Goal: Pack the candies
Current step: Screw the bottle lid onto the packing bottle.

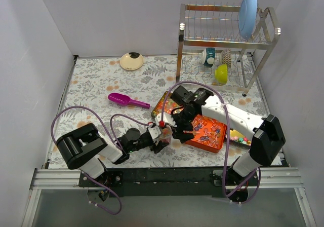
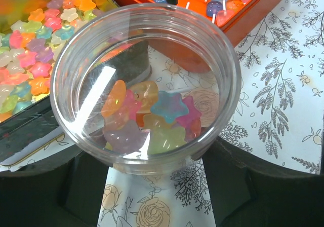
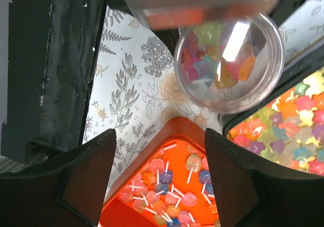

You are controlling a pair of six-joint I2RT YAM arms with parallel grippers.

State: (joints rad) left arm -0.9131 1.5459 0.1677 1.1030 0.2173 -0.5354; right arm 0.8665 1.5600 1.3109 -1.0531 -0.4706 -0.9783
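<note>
My left gripper (image 1: 158,137) is shut on a clear plastic jar (image 2: 147,80) and holds it upright on the flowered tablecloth. Several pastel star-shaped candies (image 2: 152,118) lie in the jar's bottom. A tin of the same star candies (image 2: 30,60) is beside the jar, and an orange tray of small lollipop candies (image 3: 172,186) is behind it. My right gripper (image 3: 159,156) is open and empty, hovering over the near corner of the orange tray, with the jar (image 3: 228,60) just ahead of its fingers. A third tray of bead candies (image 1: 239,137) lies partly hidden under the right arm.
A purple scoop (image 1: 127,100) lies on the cloth left of the trays. A beige round dish (image 1: 131,61) sits at the back. A metal dish rack (image 1: 228,39) at the back right holds a blue plate (image 1: 247,11) and a yellow-green bowl (image 1: 220,73).
</note>
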